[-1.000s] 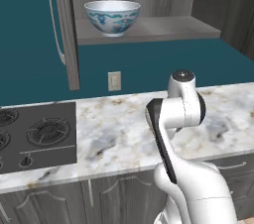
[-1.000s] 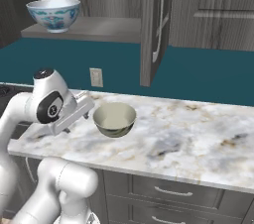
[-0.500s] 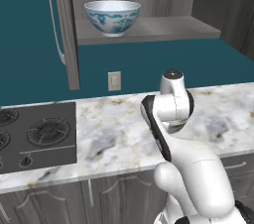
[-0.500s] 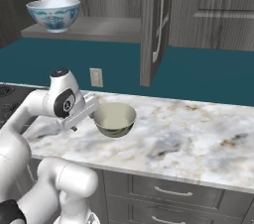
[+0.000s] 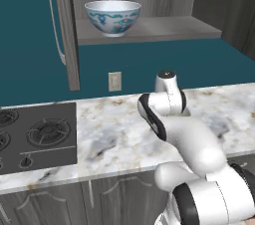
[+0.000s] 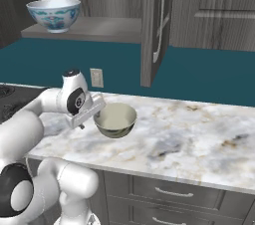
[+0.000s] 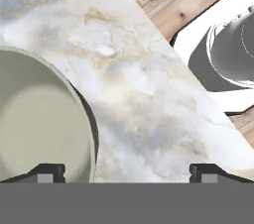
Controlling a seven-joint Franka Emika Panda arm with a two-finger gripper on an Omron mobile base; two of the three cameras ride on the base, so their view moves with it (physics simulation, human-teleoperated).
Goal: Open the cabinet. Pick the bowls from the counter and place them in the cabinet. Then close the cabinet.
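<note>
since a second ago the arm has swung in and dropped its hand closer to the cream-olive bowl (image 6: 115, 119), while both bowls sit where they were. now the gripper (image 7: 127, 172) hangs low over the counter (image 6: 199, 139), just left of that bowl in the right base view, its two dark fingertips (image 7: 45, 172) spread wide with nothing between them. from the hand camera, one tip stands over the bowl's pale inside, right at its rim, and the other stands over bare marble well to the side, so the rim lies between the jaws without any clear touch. this bowl rests upright on the marble, near the front half of the slab and to the right of the black cooktop (image 5: 35, 137). up above, the cabinet (image 5: 144, 0) stands open, its door (image 6: 155, 25) swung out toward the room with the slim bar handle showing. white floral bowl (image 5: 112, 17) sits upright on the cabinet shelf (image 5: 159, 31), toward its left end. a wall outlet (image 5: 115, 81) shows on the teal wall below.
</note>
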